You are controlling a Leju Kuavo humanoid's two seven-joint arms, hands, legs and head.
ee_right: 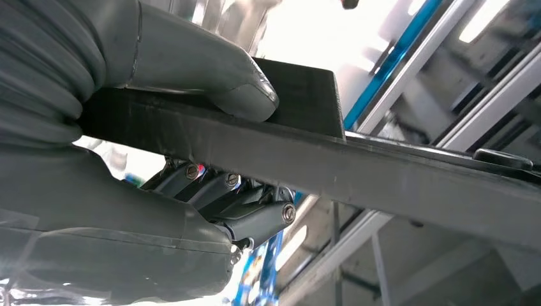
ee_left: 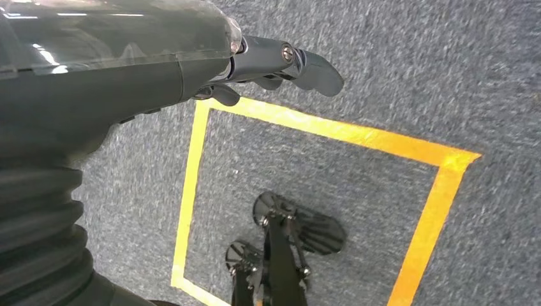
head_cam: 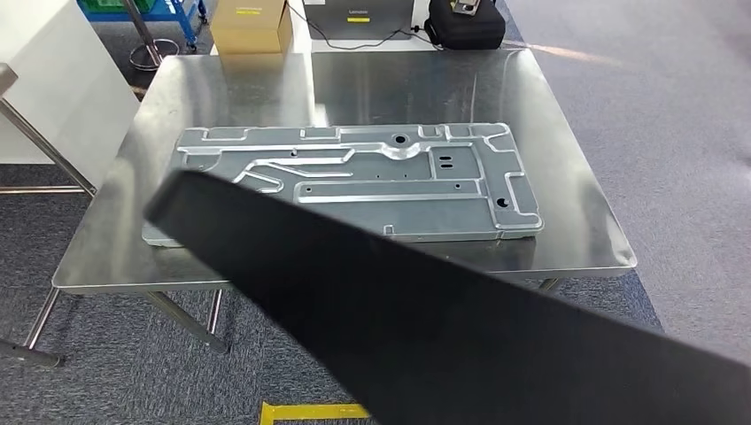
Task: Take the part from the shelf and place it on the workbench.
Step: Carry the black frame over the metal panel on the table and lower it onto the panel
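Over steel workbench point(head_cam: 567, 133) | right hand point(ee_right: 191, 127) grips black part point(head_cam: 443, 328)

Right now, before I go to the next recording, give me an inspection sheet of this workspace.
Surface: steel workbench, shiny, on carpet.
Job's things: long black part held slanted in front of the bench, not yet set down.
Clutter: stamped metal panel lying flat across the bench.
Hands: right robot hand grips the black part, thumb on one face, fingers on the other; left robot hand hangs over the floor, holding nothing.
Cables: black cable by the laptop beyond the bench.
Surroundings: cardboard box, black bag, yellow floor tape.
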